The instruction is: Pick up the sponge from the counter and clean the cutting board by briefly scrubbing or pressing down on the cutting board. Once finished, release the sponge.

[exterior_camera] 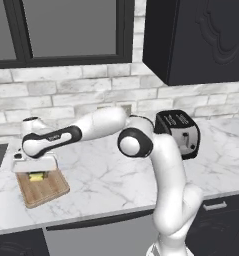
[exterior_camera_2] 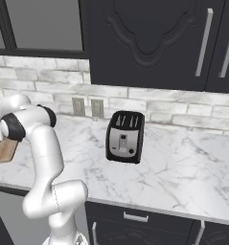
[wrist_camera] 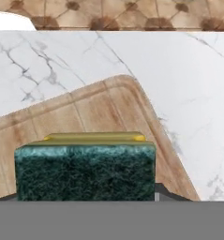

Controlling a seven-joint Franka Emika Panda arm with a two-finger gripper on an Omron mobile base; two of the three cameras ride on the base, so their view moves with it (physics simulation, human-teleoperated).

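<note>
Sponge [wrist_camera: 85,169] sits right under your hand [exterior_camera: 36,175], green scouring side facing the hand camera and a strip of yellow body behind it, filling the space between the fingers. Your hand is spread wide around the sponge, holding it over the cutting board [exterior_camera: 47,191]. From the left base view, yellow shows just beneath the hand, down on the board. The board lies on the white marble worktop [exterior_camera: 121,177]; a black toaster [exterior_camera: 180,132] stands well off to the side.
</note>
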